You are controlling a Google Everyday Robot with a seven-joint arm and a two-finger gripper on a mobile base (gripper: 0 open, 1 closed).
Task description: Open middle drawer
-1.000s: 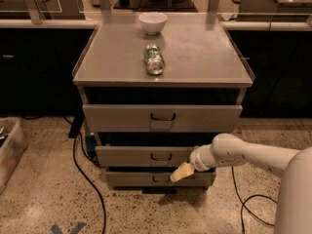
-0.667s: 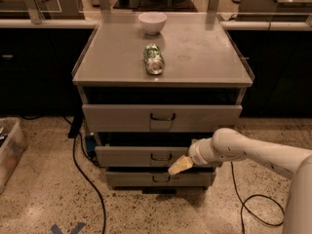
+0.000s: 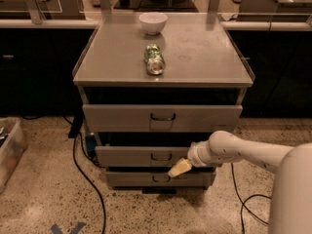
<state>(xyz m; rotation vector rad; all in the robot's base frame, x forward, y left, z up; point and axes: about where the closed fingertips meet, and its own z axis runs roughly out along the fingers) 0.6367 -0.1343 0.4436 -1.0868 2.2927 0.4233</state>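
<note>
The grey metal cabinet has three drawers. The middle drawer is the shallow second one, with a small dark loop handle at its centre. Its front stands a little forward of the bottom drawer. My gripper has a cream-coloured tip. It sits just right of and slightly below the handle, over the seam between the middle and bottom drawers. My white arm reaches in from the right. The taller top drawer is above.
A white bowl and a green can lying on its side rest on the cabinet top. Black cables run over the speckled floor at the left. A clear bin stands at far left. Dark counters stand behind.
My arm has shifted slightly left, bringing the gripper tip a little up and closer to the middle drawer's handle. The drawers have not moved.
</note>
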